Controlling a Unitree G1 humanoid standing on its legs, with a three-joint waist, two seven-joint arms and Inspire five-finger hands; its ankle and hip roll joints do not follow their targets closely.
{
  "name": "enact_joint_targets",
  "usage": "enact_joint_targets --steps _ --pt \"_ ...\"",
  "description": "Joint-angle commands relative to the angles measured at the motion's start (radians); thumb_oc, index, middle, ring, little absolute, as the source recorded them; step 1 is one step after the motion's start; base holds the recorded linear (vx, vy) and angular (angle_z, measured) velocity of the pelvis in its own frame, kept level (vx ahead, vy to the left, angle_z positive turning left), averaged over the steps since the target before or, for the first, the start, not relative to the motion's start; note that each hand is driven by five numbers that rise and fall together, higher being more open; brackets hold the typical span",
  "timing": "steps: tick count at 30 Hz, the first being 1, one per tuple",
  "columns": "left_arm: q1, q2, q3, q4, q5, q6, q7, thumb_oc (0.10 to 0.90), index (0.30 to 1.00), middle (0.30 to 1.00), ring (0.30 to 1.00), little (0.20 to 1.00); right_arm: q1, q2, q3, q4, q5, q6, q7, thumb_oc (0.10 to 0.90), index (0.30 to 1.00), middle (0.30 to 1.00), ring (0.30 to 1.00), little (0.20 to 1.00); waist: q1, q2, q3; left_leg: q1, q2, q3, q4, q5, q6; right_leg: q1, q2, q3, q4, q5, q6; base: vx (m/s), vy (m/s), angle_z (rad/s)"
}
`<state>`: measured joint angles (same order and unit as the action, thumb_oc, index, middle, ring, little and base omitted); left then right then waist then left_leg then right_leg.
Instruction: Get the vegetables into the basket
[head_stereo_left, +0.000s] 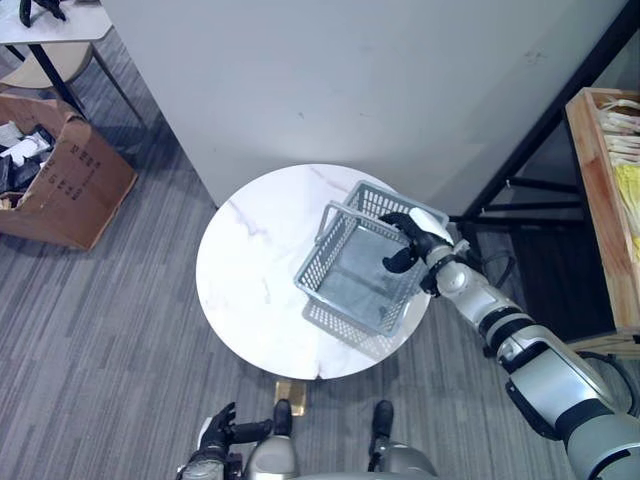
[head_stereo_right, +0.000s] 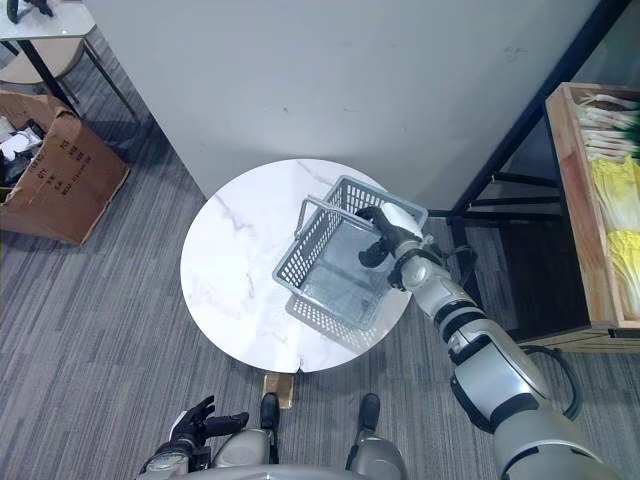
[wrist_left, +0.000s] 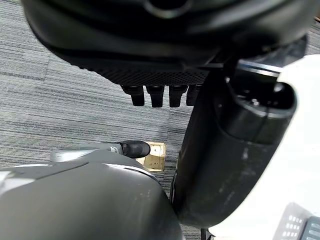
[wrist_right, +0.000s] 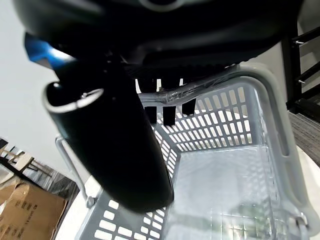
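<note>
Grey plastic basket (head_stereo_left: 362, 268), rectangular, lattice walls, empty; it sits tilted at the right edge of the round white marble-patterned desk (head_stereo_left: 255, 275), long axis running from front-left to far-right. My right robot hand (head_stereo_left: 412, 240) has fingers just starting to close round its rim handle. My left robot hand (head_stereo_left: 215, 432) hangs near my body, above table height, fingers relaxed. Cardboard box (head_stereo_left: 60, 175) far left; wooden crate (head_stereo_left: 600, 190) right.

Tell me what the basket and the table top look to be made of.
Basket: looks like grey moulded plastic with a matte finish, its walls a grid of slots; the right hand is just starting to close over its handle. Table: white with faint grey veins and a slight sheen, so marble or a marble-look laminate; the pictures can't settle which.
</note>
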<state>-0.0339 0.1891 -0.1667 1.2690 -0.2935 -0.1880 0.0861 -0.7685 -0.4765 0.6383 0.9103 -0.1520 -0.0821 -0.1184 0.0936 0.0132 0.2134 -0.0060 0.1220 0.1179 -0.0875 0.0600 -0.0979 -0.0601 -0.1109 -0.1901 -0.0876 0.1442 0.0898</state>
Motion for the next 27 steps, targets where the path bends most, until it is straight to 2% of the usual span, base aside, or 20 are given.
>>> enact_joint_targets --steps 1,4,6,7,9,10,11,14,18,22,27 --pt "0.055 0.019 -0.108 0.083 0.05 0.024 0.006 0.9 1.0 1.0 1.0 1.0 -0.139 -0.011 0.031 -0.104 -0.034 -0.069 -0.018 0.4 0.3 0.3 0.3 0.3 0.014 -0.066 -0.006 0.02 -0.01 -0.012 0.0 0.002 -0.004 0.026 -0.077 0.03 0.0 0.012 0.074 0.0 0.0 0.0" --pt "0.062 0.018 -0.102 0.082 0.063 0.026 0.003 0.9 1.0 1.0 1.0 1.0 -0.123 -0.059 0.059 -0.225 -0.083 -0.082 -0.002 0.4 0.3 0.3 0.3 0.3 0.005 -0.068 -0.012 0.031 -0.01 -0.007 0.0 -0.003 -0.005 0.031 -0.076 0.033 0.0 0.008 0.075 0.0 0.0 0.0" --pt "0.071 0.022 -0.074 0.086 0.082 0.029 -0.001 0.9 1.0 1.0 1.0 1.0 -0.084 -0.153 0.062 -0.389 -0.141 -0.113 -0.001 0.4 0.3 0.3 0.3 0.3 -0.007 -0.071 -0.022 0.045 -0.008 -0.001 0.0 -0.01 -0.005 0.039 -0.076 0.035 0.0 0.003 0.078 0.02 0.004 0.0" --pt "0.071 0.022 -0.076 0.086 0.082 0.029 -0.001 0.9 1.0 1.0 1.0 1.0 -0.08 -0.157 0.059 -0.394 -0.141 -0.11 0.001 0.4 0.3 0.3 0.3 0.3 -0.005 -0.07 -0.022 0.046 -0.008 -0.001 0.0 -0.01 -0.005 0.04 -0.076 0.034 0.0 0.003 0.078 0.0 0.0 0.0" --pt "0.079 0.027 -0.05 0.092 0.095 0.033 -0.005 0.9 1.0 1.0 1.0 1.0 -0.034 -0.243 0.03 -0.537 -0.16 -0.133 0.01 0.4 0.3 0.3 0.3 0.3 -0.013 -0.072 -0.032 0.055 -0.007 0.001 0.0 -0.015 -0.006 0.047 -0.075 0.034 0.0 -0.001 0.079 0.02 0.0 -0.03" --pt "0.08 0.027 -0.051 0.092 0.095 0.033 -0.005 0.9 1.0 1.0 1.0 1.0 -0.033 -0.244 0.03 -0.538 -0.159 -0.133 0.01 0.4 0.3 0.3 0.3 0.3 -0.013 -0.072 -0.032 0.055 -0.007 0.001 0.0 -0.015 -0.006 0.048 -0.075 0.034 0.0 -0.001 0.079 0.0 0.0 0.0" --pt "0.083 0.028 -0.043 0.092 0.101 0.035 -0.006 0.9 1.0 1.0 1.0 1.0 -0.017 -0.278 0.017 -0.586 -0.16 -0.144 0.012 0.4 0.3 0.3 0.3 0.3 -0.016 -0.073 -0.036 0.059 -0.007 0.003 0.0 -0.016 -0.007 0.05 -0.076 0.034 0.0 -0.002 0.08 0.0 0.0 0.0" --pt "0.092 0.031 -0.015 0.098 0.124 0.039 -0.013 0.9 1.0 1.0 1.0 1.0 0.061 -0.387 -0.06 -0.743 -0.143 -0.179 0.017 0.4 0.3 0.3 0.3 0.3 -0.033 -0.071 -0.049 0.071 -0.006 0.01 0.0 -0.02 -0.008 0.057 -0.077 0.036 0.0 -0.003 0.083 0.0 0.0 0.0" --pt "0.1 0.034 -0.002 0.102 0.144 0.042 -0.016 0.9 1.0 1.0 1.0 1.0 0.138 -0.46 -0.148 -0.843 -0.103 -0.193 0.03 0.4 0.3 0.3 0.3 0.3 -0.041 -0.07 -0.056 0.079 -0.004 0.017 0.0 -0.021 -0.008 0.06 -0.076 0.039 0.0 -0.002 0.085 0.0 -0.003 -0.06" --pt "0.107 0.033 0.011 0.104 0.156 0.046 -0.022 0.9 1.0 1.0 1.0 1.0 0.244 -0.522 -0.25 -0.936 -0.081 -0.211 0.034 0.4 0.3 0.3 0.3 0.3 -0.055 -0.07 -0.063 0.086 -0.004 0.022 0.0 -0.024 -0.008 0.063 -0.075 0.044 0.0 -0.003 0.086 0.0 -0.002 -0.03" --pt "0.113 0.031 0.034 0.106 0.161 0.049 -0.029 0.9 1.0 1.0 1.0 1.0 0.383 -0.554 -0.358 -1.004 -0.069 -0.226 0.044 0.4 0.3 0.3 0.3 0.3 -0.073 -0.068 -0.069 0.103 -0.005 0.036 0.0 -0.029 -0.006 0.069 -0.075 0.052 0.0 -0.004 0.087 0.01 0.006 -0.06"
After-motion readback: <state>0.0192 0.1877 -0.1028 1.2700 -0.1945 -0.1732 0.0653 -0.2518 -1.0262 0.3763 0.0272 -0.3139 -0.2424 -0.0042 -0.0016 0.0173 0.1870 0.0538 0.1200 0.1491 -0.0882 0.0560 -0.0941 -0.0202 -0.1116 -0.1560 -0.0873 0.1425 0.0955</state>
